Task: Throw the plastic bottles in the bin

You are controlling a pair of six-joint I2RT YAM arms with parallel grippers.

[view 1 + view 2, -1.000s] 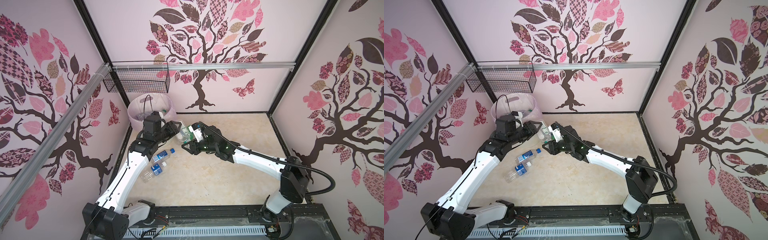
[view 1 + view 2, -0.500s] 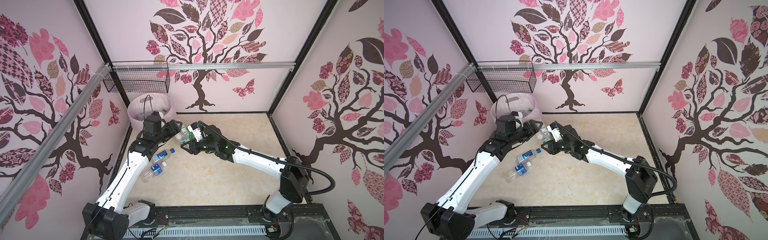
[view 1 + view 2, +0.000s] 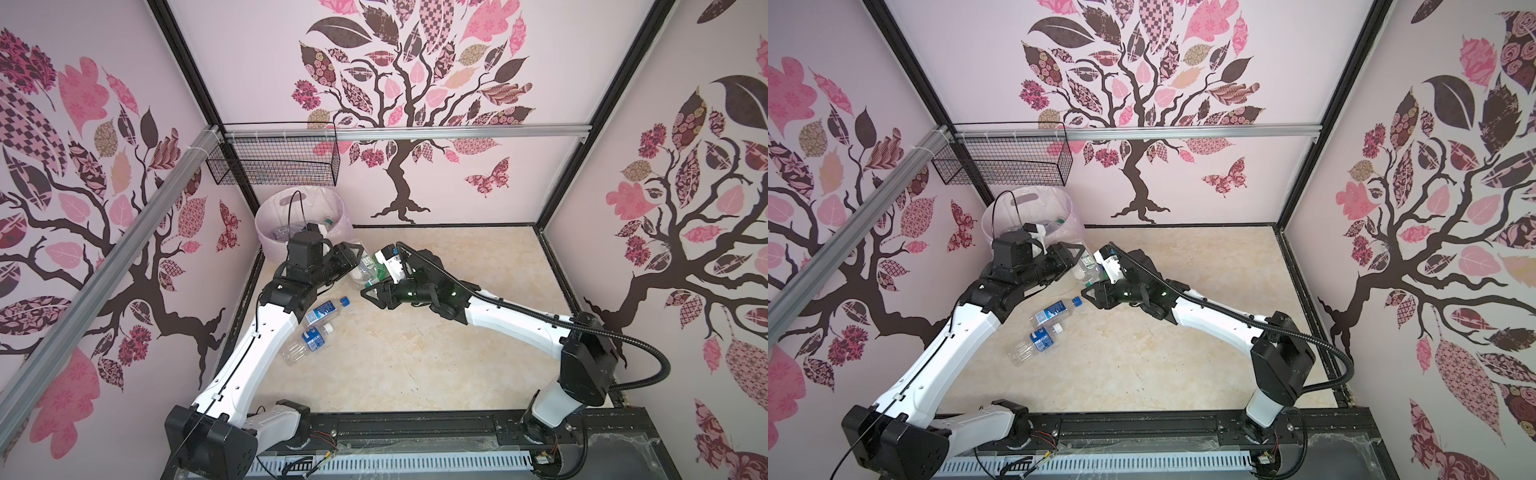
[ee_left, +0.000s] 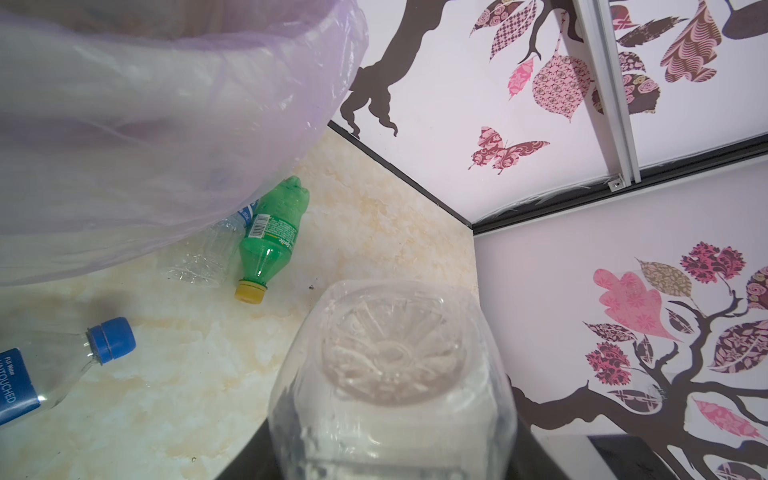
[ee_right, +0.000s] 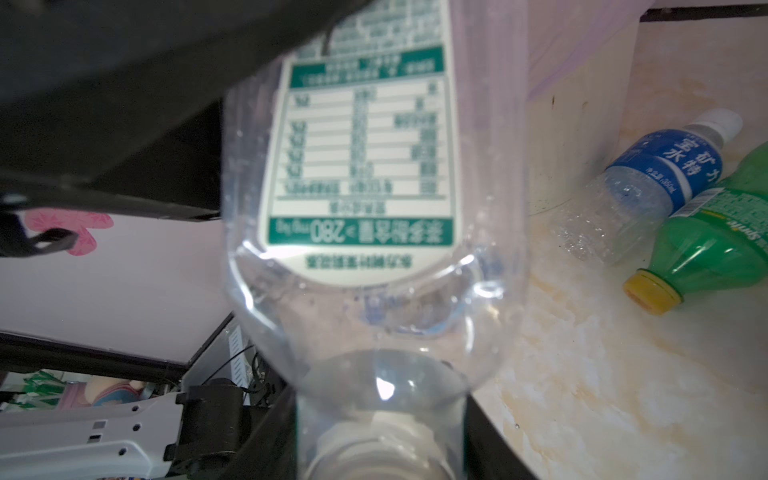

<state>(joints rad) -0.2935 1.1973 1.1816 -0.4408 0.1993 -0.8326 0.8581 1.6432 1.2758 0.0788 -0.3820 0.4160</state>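
Pinching bottle [image 3: 365,268] base in left gripper [image 3: 357,261]; right gripper [image 3: 371,283] at neck, hold unclear. Could slip from shallow pinch, missing bin [image 3: 269,245] beyond.

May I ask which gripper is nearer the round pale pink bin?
Left. The left gripper is close beside the bin; the right gripper is farther out, past the clear green-labelled plastic bottle.

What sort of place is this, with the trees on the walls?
Probably a small robot test booth: two arms on a rail, tree-patterned walls around a beige floor, drink bottles lying near a bin.
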